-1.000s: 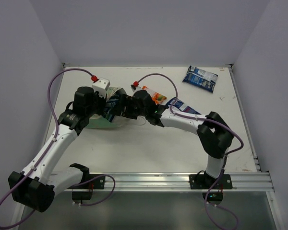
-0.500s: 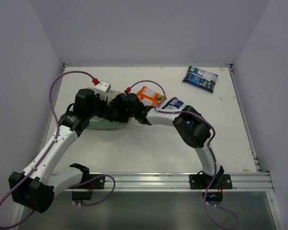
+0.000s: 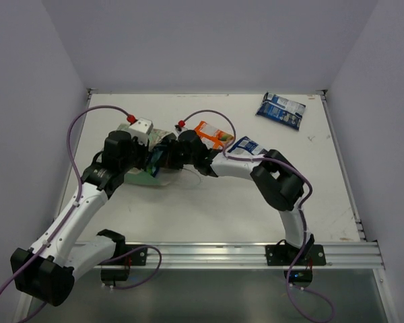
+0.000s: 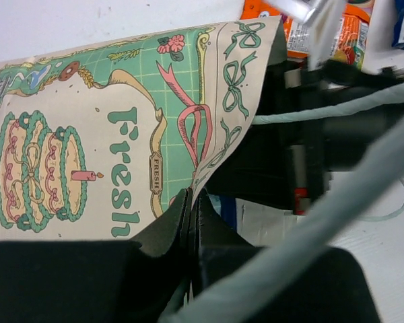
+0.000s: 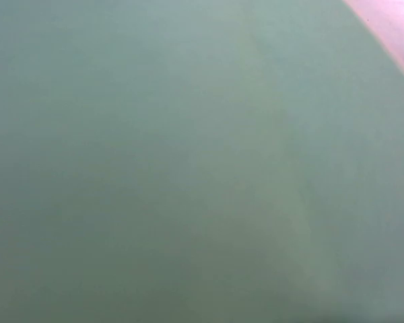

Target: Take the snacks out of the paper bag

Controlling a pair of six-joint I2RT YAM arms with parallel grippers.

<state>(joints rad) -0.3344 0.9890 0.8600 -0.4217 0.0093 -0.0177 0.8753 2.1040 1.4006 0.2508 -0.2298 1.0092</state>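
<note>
While clamped only on the thin upper lip of the paper bag (image 4: 87,134), could tear it or slip off under any sideways pull: left gripper (image 4: 192,205) closed flat on that edge, lifting the mouth off the desk (image 3: 209,202). Lies on its side at the left-middle of the desk, mouth turned toward the right arm.

Cannot tell whether the closed right gripper (image 3: 167,157) holds anything: buried in the bag mouth, with nothing in the right wrist view but blurred green. Could drag the whole bag along instead of a packet, being light paper held at one spot. Could also push the wall inward and close the opening, or pinch paper together with a snack, with nothing visible to guide the grasp.

Shows a sliver of blue (image 4: 225,208) under the lifted edge, perhaps a packet inside; too little to say.

Already out on the desk: orange packet (image 3: 212,133) just beyond the mouth and close by the right wrist; blue and white packet (image 3: 246,145) just beside the right forearm; dark blue and white packet (image 3: 281,110) well apart, near the far right corner. Leaves little room for withdrawal, with the two nearer packets liable to be swept aside. Crowds both wrists and the purple cables (image 3: 73,131) around the mouth, a collision hazard.
</note>
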